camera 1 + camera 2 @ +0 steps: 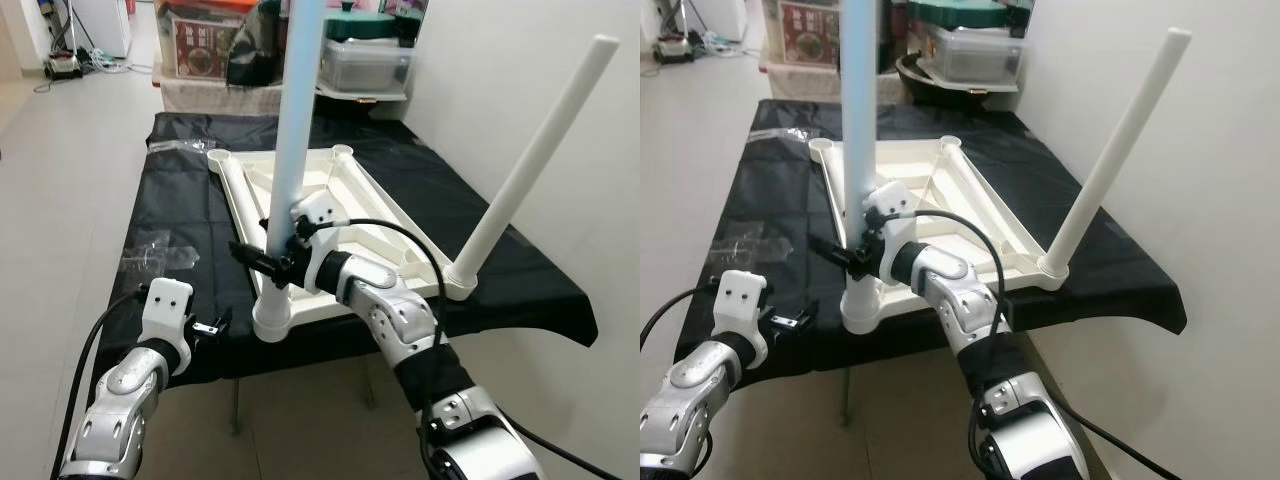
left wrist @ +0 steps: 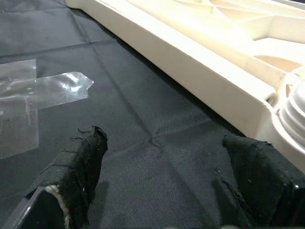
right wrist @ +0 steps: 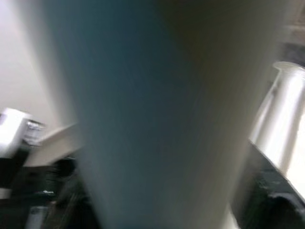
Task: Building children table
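Upturned white plastic tabletop (image 1: 345, 200): my right gripper (image 1: 272, 262) clamps pale-blue leg (image 1: 295, 130), should stay plumb while twisting; left gripper (image 1: 212, 327) open

Right gripper (image 1: 268, 258) clamped; left gripper (image 1: 212, 327) low, fingers (image 2: 81, 162) apart.

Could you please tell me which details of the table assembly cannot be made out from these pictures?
- Top of the near table leg: cut off by the upper edge of both eye views.
- Right gripper fingers: at the leg, but the right wrist view is blurred.
- How far the leg sits in its corner socket: hidden inside the socket.
- Far edge of the upturned tabletop: partly hidden behind the leg.
- Left gripper: finger bases cut off by the left wrist view's lower edge.
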Robot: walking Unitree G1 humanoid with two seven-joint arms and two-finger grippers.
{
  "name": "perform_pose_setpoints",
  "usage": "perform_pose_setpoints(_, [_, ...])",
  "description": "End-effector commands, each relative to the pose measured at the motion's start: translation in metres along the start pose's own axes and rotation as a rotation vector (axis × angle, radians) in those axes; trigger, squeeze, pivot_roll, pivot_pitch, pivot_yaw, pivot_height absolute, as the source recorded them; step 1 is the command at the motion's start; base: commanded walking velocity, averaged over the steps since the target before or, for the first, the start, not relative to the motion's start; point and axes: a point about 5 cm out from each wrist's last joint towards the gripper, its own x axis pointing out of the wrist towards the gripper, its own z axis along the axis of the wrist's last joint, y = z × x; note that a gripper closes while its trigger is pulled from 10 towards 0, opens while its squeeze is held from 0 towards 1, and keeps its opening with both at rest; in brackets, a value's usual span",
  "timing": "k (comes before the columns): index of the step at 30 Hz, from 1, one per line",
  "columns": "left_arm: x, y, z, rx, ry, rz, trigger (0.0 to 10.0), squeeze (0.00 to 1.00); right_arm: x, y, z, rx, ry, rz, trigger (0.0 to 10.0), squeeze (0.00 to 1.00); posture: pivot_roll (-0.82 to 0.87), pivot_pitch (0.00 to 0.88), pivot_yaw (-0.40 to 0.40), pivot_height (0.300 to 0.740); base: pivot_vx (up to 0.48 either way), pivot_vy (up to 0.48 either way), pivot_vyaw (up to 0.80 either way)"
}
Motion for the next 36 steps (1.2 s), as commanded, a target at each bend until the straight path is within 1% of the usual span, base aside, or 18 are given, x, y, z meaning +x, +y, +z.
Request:
perform_pose_setpoints(1, [-0.004,0.001,-0.002,0.009,0.009,0.004,10.0,0.0,0.001,-0.019,-0.007,-0.005,0.077,-0.204,0.0,0.0,0.17,0.0,-0.193,0.74,0.0,0.0,0.0])
perform_pose_setpoints(2, [-0.004,0.001,-0.002,0.009,0.009,0.004,10.0,0.0,0.001,-0.019,-0.007,-0.005,0.077,-0.204,0.0,0.0,0.17,0.0,-0.193,0.74,0.0,0.0,0.0])
perform_pose_setpoints(4, [-0.004,0.0,-0.004,0.005,0.01,0.006,10.0,0.0,-0.033,-0.07,-0.026,0.154,0.156,-0.872,0.0,0.0,0.17,0.0,-0.195,0.74,0.0,0.0,0.0])
perform_pose_setpoints(5, [-0.004,-0.001,-0.004,0.003,0.011,0.007,10.0,0.0,-0.05,-0.081,-0.035,0.213,0.186,-1.077,0.0,0.0,0.17,0.0,-0.195,0.74,0.0,0.0,0.0])
perform_pose_setpoints(7, [-0.004,-0.001,-0.004,0.003,0.011,0.007,10.0,0.0,-0.05,-0.081,-0.035,0.213,0.186,-1.077,0.0,0.0,0.17,0.0,-0.195,0.74,0.0,0.0,0.0])
perform_pose_setpoints(9, [-0.004,-0.004,-0.004,-0.001,0.01,0.005,10.0,0.0,-0.062,-0.077,-0.046,0.235,0.185,-1.212,0.0,0.0,0.16,0.0,-0.186,0.74,0.0,0.0,0.0])
perform_pose_setpoints(12, [-0.004,-0.004,-0.004,-0.001,0.01,0.005,10.0,0.0,-0.062,-0.077,-0.046,0.235,0.185,-1.212,0.0,0.0,0.16,0.0,-0.186,0.74,0.0,0.0,0.0])
perform_pose_setpoints(14, [-0.004,-0.004,-0.005,-0.002,0.012,-0.001,10.0,0.0,-0.045,-0.052,-0.052,0.252,0.189,-1.112,0.9,0.0,0.15,0.0,-0.176,0.74,0.0,0.0,0.0])
perform_pose_setpoints(16, [-0.004,-0.004,-0.005,-0.002,0.012,-0.001,10.0,0.0,-0.045,-0.052,-0.052,0.252,0.189,-1.112,0.9,0.0,0.15,0.0,-0.176,0.74,0.0,0.0,0.0])
perform_pose_setpoints(17, [-0.003,-0.004,-0.004,-0.001,0.012,-0.005,10.0,0.0,-0.033,-0.041,-0.048,0.265,0.155,-1.0,10.0,0.0,0.15,0.0,-0.176,0.74,0.0,0.0,0.0])
perform_pose_setpoints(18, [-0.003,-0.004,-0.004,-0.001,0.012,-0.005,10.0,0.0,-0.033,-0.041,-0.048,0.265,0.155,-1.0,10.0,0.0,0.15,0.0,-0.176,0.74,0.0,0.0,0.0])
perform_pose_setpoints(19, [-0.002,-0.004,-0.003,0.0,0.01,-0.007,10.0,0.0,-0.025,-0.036,-0.041,0.27,0.114,-0.923,10.0,1.0,0.15,0.0,-0.175,0.74,0.0,0.0,0.0])
perform_pose_setpoints(23, [-0.002,-0.005,-0.002,0.0,0.006,-0.008,10.0,0.0,-0.014,-0.032,-0.023,0.265,0.014,-0.745,10.0,1.0,0.15,0.0,-0.178,0.74,0.0,0.0,0.0])
perform_pose_setpoints(24, [-0.003,-0.005,-0.003,-0.003,0.007,-0.006,10.0,0.0,-0.01,-0.029,-0.011,0.245,-0.046,-0.625,10.0,0.0,0.15,0.0,-0.178,0.74,0.0,0.0,0.0])
perform_pose_setpoints(25, [-0.003,-0.005,-0.003,-0.003,0.007,-0.006,10.0,0.0,-0.01,-0.029,-0.011,0.245,-0.046,-0.625,10.0,0.0,0.15,0.0,-0.178,0.74,0.0,0.0,0.0])
perform_pose_setpoints(26, [-0.004,-0.005,-0.004,-0.004,0.009,-0.004,10.0,0.0,-0.009,-0.023,0.0,0.233,-0.099,-0.5,10.0,0.0,0.15,0.0,-0.18,0.74,0.0,0.0,0.0])
perform_pose_setpoints(32, [-0.006,-0.005,-0.004,-0.007,0.012,0.0,10.0,0.0,-0.014,-0.001,0.01,0.143,-0.152,-0.188,10.0,0.0,0.15,0.0,-0.183,0.74,0.0,0.0,0.0])
perform_pose_setpoints(36, [-0.005,-0.005,-0.004,-0.007,0.01,0.001,10.0,0.0,-0.015,0.004,0.007,0.118,-0.138,-0.142,10.0,0.0,0.15,0.0,-0.183,0.74,0.0,0.0,0.0])
